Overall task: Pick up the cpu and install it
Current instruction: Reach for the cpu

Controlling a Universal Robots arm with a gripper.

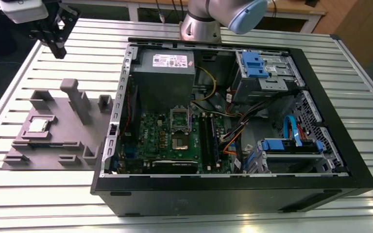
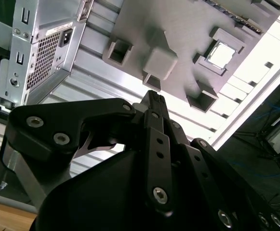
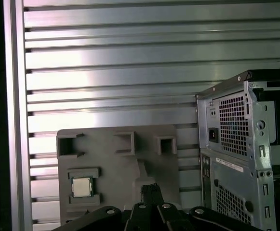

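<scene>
In the exterior view the gripper [image 1: 59,50] hung above the slatted table [image 1: 37,194] at the exterior view's left, its fingers drawn together; the cpu [image 1: 37,125] lay flat in a square recess of the grey fixture [image 1: 76,141], well apart from the gripper; the open computer case [image 1: 238,196] stood just beside the fixture, its motherboard [image 1: 154,141] exposed. In the second wrist view the gripper [image 2: 153,96] showed its tips pressed against each other; the cpu [image 2: 221,54] sat in the fixture [image 2: 178,24] beyond them. In the first wrist view the gripper [image 3: 151,187] was likewise closed; the cpu [image 3: 82,186] rested between two raised blocks of the fixture [image 3: 115,159], away from the case [image 3: 236,159].
</scene>
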